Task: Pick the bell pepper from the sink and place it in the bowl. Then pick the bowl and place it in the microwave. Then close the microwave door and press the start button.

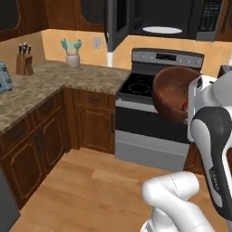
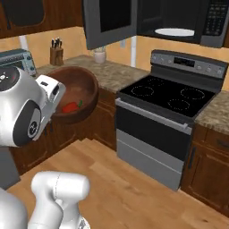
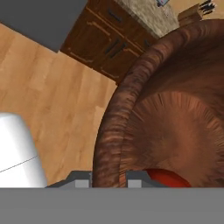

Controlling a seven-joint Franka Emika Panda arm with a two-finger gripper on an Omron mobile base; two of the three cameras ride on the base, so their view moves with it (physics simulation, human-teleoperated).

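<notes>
- Floor (image 1: 90, 181) of pale wood planks runs under the base; dark wood cabinets (image 1: 41, 136) with a speckled stone counter (image 1: 54, 81) wrap the corner on the left.
- On the counter stand a knife block (image 1: 24, 63), a cup (image 1: 72, 59) of teal utensils, and a toaster (image 1: 3, 77) at the near edge.
- A steel stove (image 2: 165, 116) with a black glass top sits against the tan wall.
- The microwave (image 2: 179, 22) hangs above the stove, its white plate (image 2: 174, 32) visible inside; the door (image 2: 109, 22) is swung wide open to the left.
- The gripper (image 3: 109, 179) is pinched on the bowl's rim, one finger (image 3: 81, 180) outside the wall and the other inside, both touching it.
- The bowl (image 2: 78, 94) is held in the air over the floor, left of the stove and well below the microwave.
- The bowl is tilted steeply, its mouth facing sideways toward the wrist rather than up in the left base view; in the right base view the opening faces the camera.
- The pepper (image 2: 70, 107) lies inside the bowl at the low side, next to the gripper; its long axis runs roughly level, with a green bit at the right end.
</notes>
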